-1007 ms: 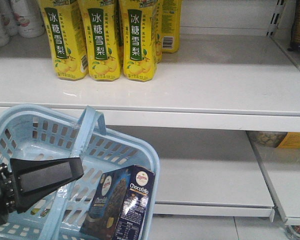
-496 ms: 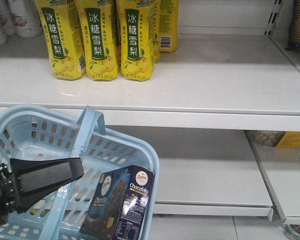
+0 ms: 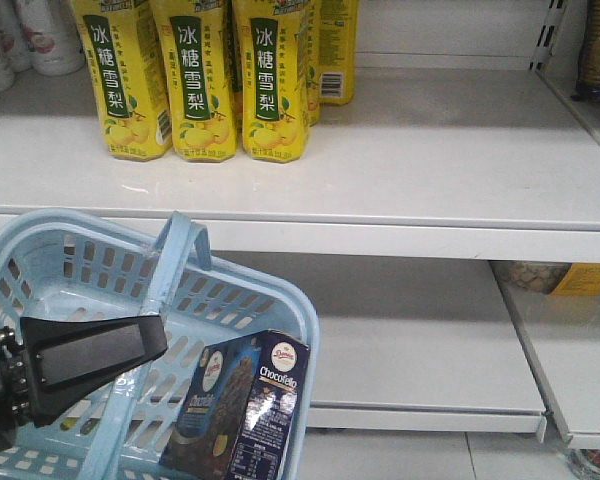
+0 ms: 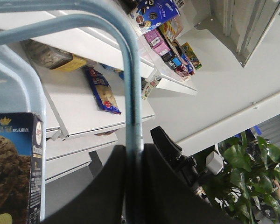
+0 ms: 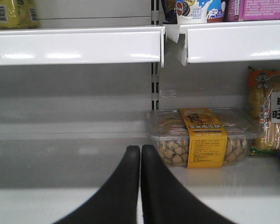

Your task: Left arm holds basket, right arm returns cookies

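The pale blue basket [image 3: 307,335] hangs at the lower left of the front view. My left gripper [image 3: 145,345] is shut on its flat handle [image 3: 175,255]. In the left wrist view the handle [image 4: 130,84] runs straight down into the closed jaws of my left gripper [image 4: 133,154]. The navy Chocofello cookies box [image 3: 250,405] stands upright inside the basket against its right wall, and it shows again as the cookies box [image 4: 11,168] at the lower left. My right gripper [image 5: 140,149] is shut and empty, low in front of a lower shelf, and is out of the front view.
Yellow drink cartons [image 3: 195,80] stand at the back left of the upper white shelf [image 3: 430,160]. A clear tub of biscuits with a yellow label [image 5: 200,137] sits on the lower shelf just right of my right gripper. Snack bags [image 5: 268,112] lie further right.
The front view shifted slightly during the last second: the yellow cartons now sit a little further left. Basket, cookies box and left gripper hold the same places.
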### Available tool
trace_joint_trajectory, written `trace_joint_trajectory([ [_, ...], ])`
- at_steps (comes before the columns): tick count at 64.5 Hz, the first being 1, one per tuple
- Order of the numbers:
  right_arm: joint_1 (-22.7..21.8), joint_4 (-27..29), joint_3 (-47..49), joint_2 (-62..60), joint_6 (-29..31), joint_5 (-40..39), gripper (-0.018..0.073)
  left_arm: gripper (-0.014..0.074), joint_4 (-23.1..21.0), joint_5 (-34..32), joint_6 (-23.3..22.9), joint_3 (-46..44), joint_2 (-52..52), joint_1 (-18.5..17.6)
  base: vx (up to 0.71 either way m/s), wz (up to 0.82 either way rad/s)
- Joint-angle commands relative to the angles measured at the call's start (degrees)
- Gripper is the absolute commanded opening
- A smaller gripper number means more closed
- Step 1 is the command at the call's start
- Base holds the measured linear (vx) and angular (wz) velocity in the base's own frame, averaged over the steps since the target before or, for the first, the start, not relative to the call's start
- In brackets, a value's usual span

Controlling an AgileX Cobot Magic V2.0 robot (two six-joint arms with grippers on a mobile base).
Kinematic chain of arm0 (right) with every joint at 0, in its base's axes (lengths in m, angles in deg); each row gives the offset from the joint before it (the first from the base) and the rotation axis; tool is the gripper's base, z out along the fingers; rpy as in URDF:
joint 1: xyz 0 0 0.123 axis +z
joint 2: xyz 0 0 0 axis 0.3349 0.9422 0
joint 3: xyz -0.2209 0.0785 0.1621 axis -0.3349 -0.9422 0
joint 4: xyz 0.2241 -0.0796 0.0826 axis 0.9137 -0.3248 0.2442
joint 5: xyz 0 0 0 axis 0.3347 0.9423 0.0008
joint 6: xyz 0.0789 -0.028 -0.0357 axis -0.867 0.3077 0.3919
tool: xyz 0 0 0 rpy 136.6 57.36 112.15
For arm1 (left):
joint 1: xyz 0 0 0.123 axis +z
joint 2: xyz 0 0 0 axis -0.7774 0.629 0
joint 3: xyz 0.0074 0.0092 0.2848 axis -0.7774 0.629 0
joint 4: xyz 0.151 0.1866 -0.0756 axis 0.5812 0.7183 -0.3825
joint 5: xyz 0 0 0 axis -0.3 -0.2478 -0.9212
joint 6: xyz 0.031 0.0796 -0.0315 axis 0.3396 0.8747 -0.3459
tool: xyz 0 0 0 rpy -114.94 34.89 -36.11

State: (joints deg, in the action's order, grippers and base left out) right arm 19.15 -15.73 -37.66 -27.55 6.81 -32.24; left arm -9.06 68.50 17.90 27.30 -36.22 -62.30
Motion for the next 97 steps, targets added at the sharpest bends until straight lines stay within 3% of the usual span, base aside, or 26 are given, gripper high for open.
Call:
trace_joint_trajectory([
  [1, -0.3, -0.6, -1.2, -0.6, 0.5, -4.4, -0.0003, -0.0007, -7.0, 0.6, 1.1, -1.8, -0.8, -0.2, 0.0, 0.0],
  [30, -0.3, -0.6, -1.2, -0.6, 0.5, -4.4, -0.0003, -0.0007, -7.1, 1.3, 1.1, -1.8, -0.8, -0.2, 0.0, 0.0],
  [65, -0.3, 0.5, -1.2, -0.6, -0.7, -5.0, -0.0003, -0.0007, -6.9, 17.2, 2.5, -1.8, -0.8, -0.2, 0.0, 0.0],
  [80, -0.3, 13.4, -1.1, -0.6, -0.7, -6.5, -0.0003, -0.0007, -4.0, 20.5, 2.3, -1.8, -0.8, -0.2, 0.0, 0.0],
  [97, -0.3, 36.7, -1.1, -0.6, -0.7, -7.2, -0.0003, -0.0007, -0.9, 16.7, 0.6, -1.7, -5.9, -0.3, 0.0, 0.0],
])
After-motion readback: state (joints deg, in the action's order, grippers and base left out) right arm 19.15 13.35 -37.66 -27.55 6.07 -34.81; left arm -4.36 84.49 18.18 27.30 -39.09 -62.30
